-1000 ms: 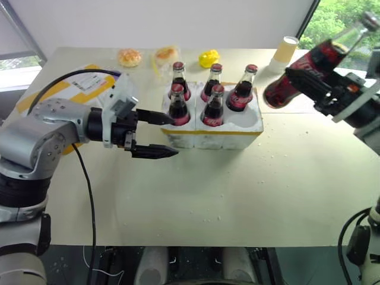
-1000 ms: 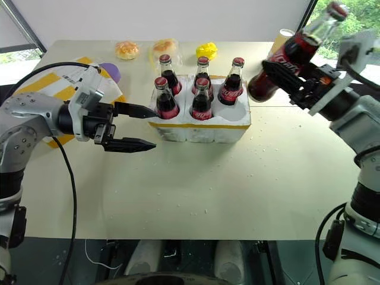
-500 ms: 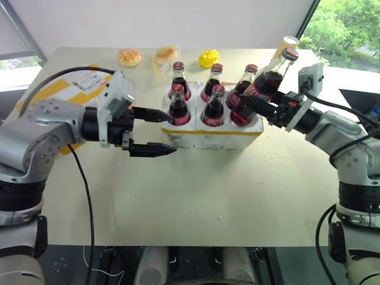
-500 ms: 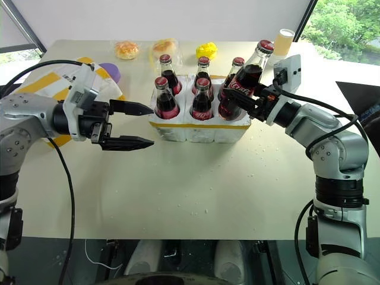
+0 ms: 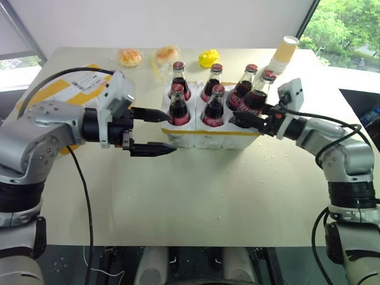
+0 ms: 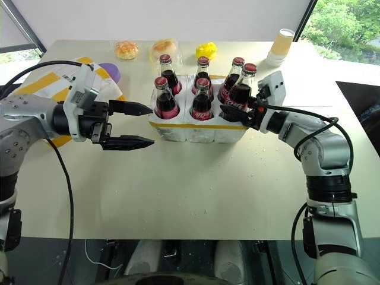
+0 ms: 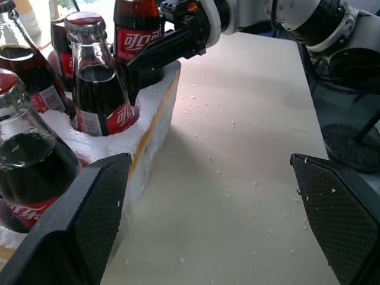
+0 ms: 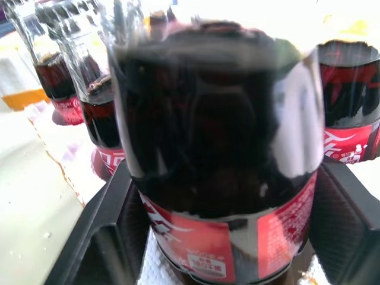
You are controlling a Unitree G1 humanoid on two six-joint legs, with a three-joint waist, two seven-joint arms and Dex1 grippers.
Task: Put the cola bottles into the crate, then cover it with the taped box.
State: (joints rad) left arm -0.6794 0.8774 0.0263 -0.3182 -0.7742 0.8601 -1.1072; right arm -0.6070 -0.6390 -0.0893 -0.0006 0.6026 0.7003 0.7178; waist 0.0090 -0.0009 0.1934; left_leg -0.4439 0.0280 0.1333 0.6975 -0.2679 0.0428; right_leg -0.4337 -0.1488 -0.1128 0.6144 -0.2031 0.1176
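Note:
Five cola bottles [image 5: 214, 107] with red caps stand in the crate [image 5: 208, 138], a low white foam tray with a thin yellow band. My right gripper [image 5: 246, 116] is around the lower body of the sixth bottle, which is still tilted at the front right socket, not yet seated. That bottle [image 8: 219, 148] looms close in the right wrist view. My left gripper [image 5: 172, 133] hangs open beside the crate's left end, holding nothing, its upper fingertip close to the front left bottle [image 5: 178, 108]. The taped box [image 5: 77, 86], with yellow bands and a white label, lies far left, partly behind my left arm.
Two buns [image 5: 129, 57] and a yellow object [image 5: 208, 58] lie along the table's far edge. A stack of paper cups [image 5: 284, 50] stands far right and something purple [image 6: 110, 71] sits by the taped box. White foam crumbs dot the tabletop [image 5: 214, 190].
My right arm swung the tilted bottle down from the upper right and brought it, still leaning, to the crate's front right socket. My left gripper stayed open in place.

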